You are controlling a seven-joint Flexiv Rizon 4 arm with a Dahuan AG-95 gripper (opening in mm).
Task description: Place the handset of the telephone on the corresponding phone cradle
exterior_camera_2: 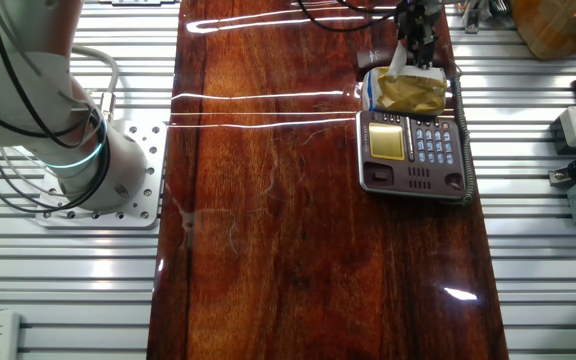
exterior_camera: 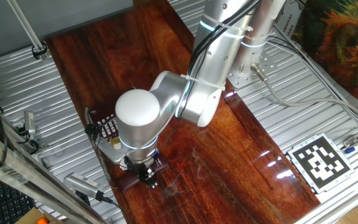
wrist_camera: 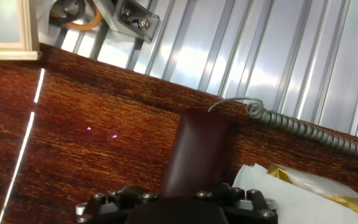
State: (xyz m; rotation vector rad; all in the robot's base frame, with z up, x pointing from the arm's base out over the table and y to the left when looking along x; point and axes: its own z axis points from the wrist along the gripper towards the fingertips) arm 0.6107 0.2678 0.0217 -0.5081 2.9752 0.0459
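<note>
Your first obstacle is the crumpled white-and-yellow paper packet (exterior_camera_2: 405, 90), which lies on the table just beyond the top end of the dark red desk phone (exterior_camera_2: 413, 150), above its gold-yellow square display (exterior_camera_2: 387, 141) and white keypad buttons (exterior_camera_2: 432, 141). In the hand view the packet (wrist_camera: 297, 186) sits just beside the slim dark maroon handset (wrist_camera: 196, 155), to its right. The handset lies on the polished reddish wooden tabletop (exterior_camera_2: 298, 220), beyond the packet's end of the phone; in the other fixed view only a dark end of it (exterior_camera_2: 376, 58) shows beside the two-finger gripper (exterior_camera_2: 418, 30).

The thin grey coiled cord (wrist_camera: 303, 127) runs along the wood's edge past the handset, and in the other fixed view it (exterior_camera_2: 464, 135) lines the phone's far side. You cannot make out the phone cradle itself there; the packet and cord crowd that end.

The gripper (exterior_camera: 146, 173) stands directly over the handset. Its fingers are open, and they do not grip the bar.

The handset lies close to the tabletop's edge, where ribbed metal panels (wrist_camera: 278, 56) begin. The broad middle of the wood offers you open room.
</note>
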